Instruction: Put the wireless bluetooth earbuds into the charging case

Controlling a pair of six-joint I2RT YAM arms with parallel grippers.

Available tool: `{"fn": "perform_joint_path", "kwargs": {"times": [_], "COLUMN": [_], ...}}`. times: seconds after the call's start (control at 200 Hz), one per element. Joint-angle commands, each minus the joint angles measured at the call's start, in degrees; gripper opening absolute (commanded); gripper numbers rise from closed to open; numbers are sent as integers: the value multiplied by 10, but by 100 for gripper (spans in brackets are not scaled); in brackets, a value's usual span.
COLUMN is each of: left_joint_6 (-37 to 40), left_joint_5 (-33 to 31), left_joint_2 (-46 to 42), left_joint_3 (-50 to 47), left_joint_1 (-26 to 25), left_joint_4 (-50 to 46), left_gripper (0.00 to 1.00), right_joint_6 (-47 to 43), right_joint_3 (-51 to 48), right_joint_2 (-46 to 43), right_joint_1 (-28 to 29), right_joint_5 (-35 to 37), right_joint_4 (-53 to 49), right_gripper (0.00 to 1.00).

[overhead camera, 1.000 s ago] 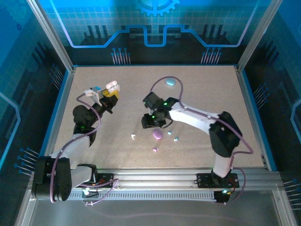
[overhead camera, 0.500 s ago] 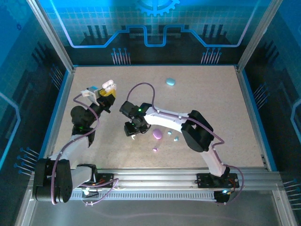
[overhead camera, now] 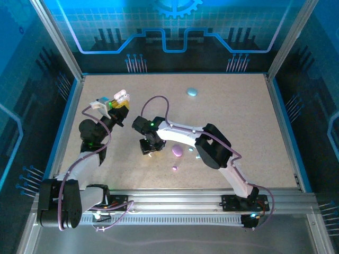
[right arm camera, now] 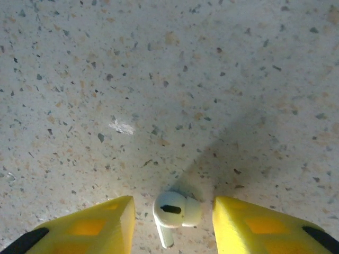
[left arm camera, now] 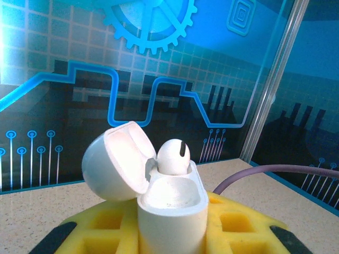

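Observation:
My left gripper [left arm camera: 172,235] is shut on a white charging case [left arm camera: 172,211], held upright between its yellow pads [left arm camera: 106,225]. The lid [left arm camera: 114,161] is hinged open to the left, and one white earbud [left arm camera: 174,156] sits in the far socket; the near socket is empty. From above, the case [overhead camera: 122,96] is raised at the table's left. My right gripper [overhead camera: 150,148] is low over the table's middle. In the right wrist view, a second white earbud [right arm camera: 175,210] lies on the tabletop between the yellow fingers [right arm camera: 106,225], with a gap on each side. That gripper [right arm camera: 172,219] is open.
A purple case [overhead camera: 177,151] lies just right of my right gripper, with a tiny purple earbud [overhead camera: 175,168] in front of it. A light blue case [overhead camera: 192,92] rests near the back edge. The right arm [overhead camera: 212,151] stretches across the table's middle.
My right gripper has swept left, from beside the purple case to over the white earbud, and its fingers have narrowed a little. The left gripper with the case barely shifted.

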Motion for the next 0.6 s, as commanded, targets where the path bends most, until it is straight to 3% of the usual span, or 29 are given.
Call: {"fn": "perform_joint_path", "kwargs": {"times": [0.0, 0.595], "left_joint_6": [9, 5], "left_joint_5": [1, 8], "left_joint_2": [-11, -12], "left_joint_3": [-6, -7], "left_joint_1": [7, 6], "left_joint_4": [15, 13], "left_gripper": [20, 20], "right_joint_6": [9, -10], "right_joint_3": [25, 28], "right_joint_2": [20, 18], "right_joint_1": [11, 13], "right_joint_5": [1, 59], "right_joint_4": [-33, -79], "right_gripper": [43, 34]}}
